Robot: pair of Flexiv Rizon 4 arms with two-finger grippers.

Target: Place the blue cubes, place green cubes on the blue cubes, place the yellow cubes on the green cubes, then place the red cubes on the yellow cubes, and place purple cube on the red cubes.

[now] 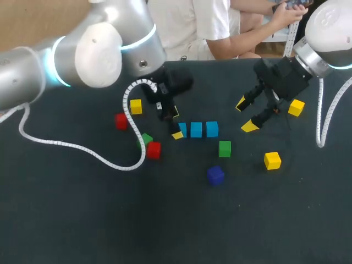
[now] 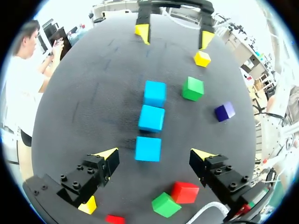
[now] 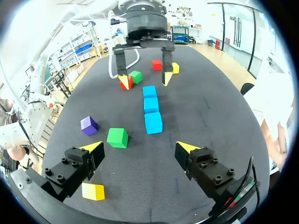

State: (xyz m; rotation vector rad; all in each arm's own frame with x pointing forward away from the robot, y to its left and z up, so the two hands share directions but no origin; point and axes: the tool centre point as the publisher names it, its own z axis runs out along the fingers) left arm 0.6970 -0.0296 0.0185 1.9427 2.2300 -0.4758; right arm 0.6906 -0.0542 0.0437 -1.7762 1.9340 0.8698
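Row of three blue cubes (image 2: 151,118) just ahead of spread left fingers (image 2: 106,157)

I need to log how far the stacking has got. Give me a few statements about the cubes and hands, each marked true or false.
1. Three blue cubes lie in one row. True.
2. A green cube sits on top of a blue one. False: both green cubes rest on the table, apart from the row.
3. The left hand is shut on a red cube. False: it is open and grips nothing.
4. The purple cube stands by itself, with nothing on it. True.
5. The right hand is open and empty. True.
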